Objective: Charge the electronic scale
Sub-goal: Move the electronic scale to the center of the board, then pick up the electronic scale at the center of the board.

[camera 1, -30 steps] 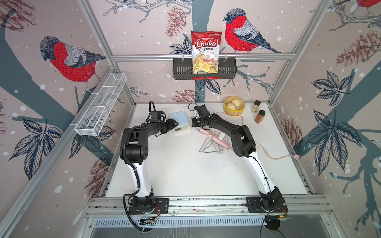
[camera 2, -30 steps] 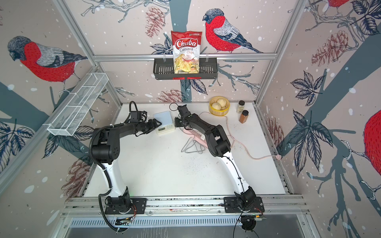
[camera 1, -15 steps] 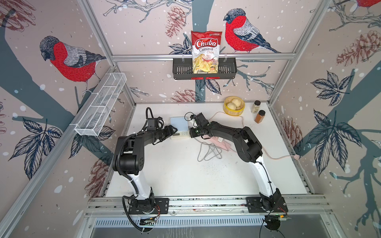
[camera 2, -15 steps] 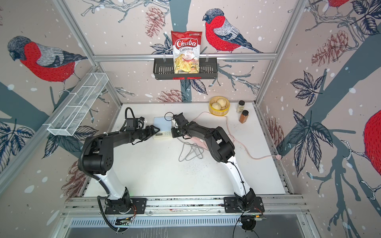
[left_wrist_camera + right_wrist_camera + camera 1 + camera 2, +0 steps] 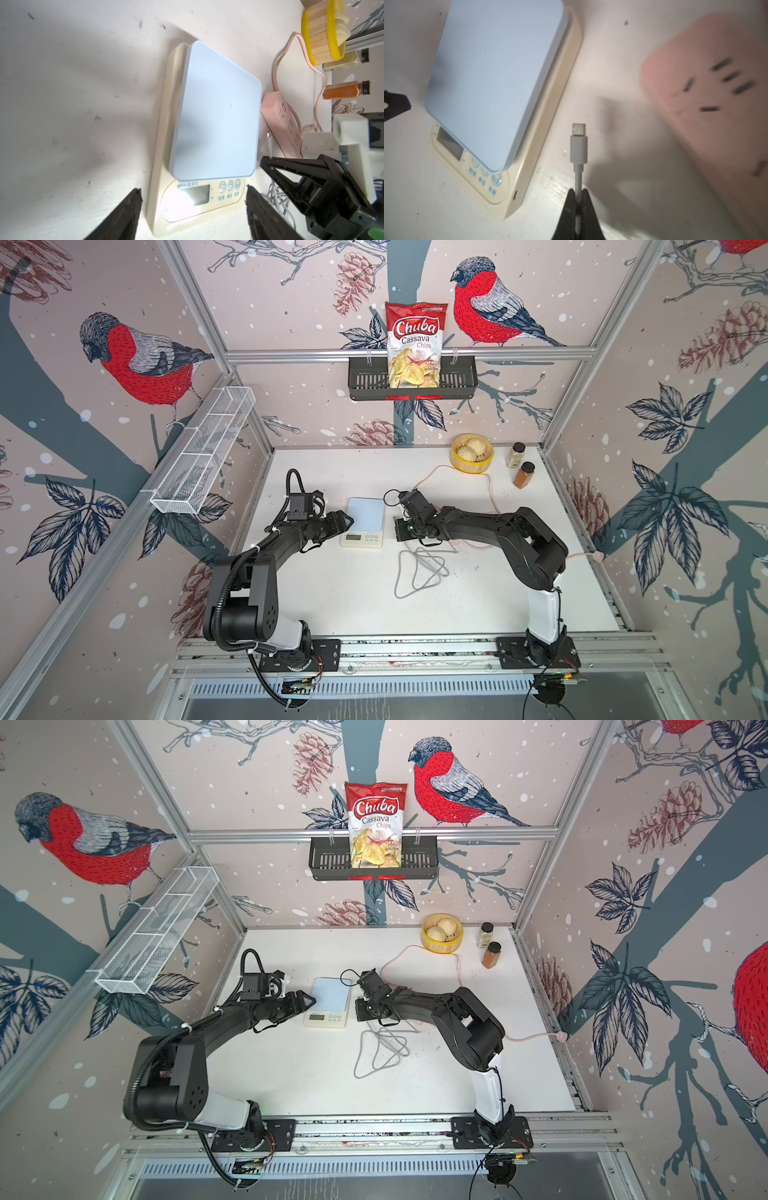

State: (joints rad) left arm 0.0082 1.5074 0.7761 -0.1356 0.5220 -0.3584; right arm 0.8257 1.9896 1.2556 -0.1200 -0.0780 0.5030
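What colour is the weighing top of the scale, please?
The scale's top is pale blue, clearest in the left wrist view.

Both top views are bright and even, with wide-lens bending at the edges. Right wrist shot: pink power strip (image 5: 708, 99) totally out of focus. Left wrist: glare washes out the front of the electronic scale (image 5: 214, 116).
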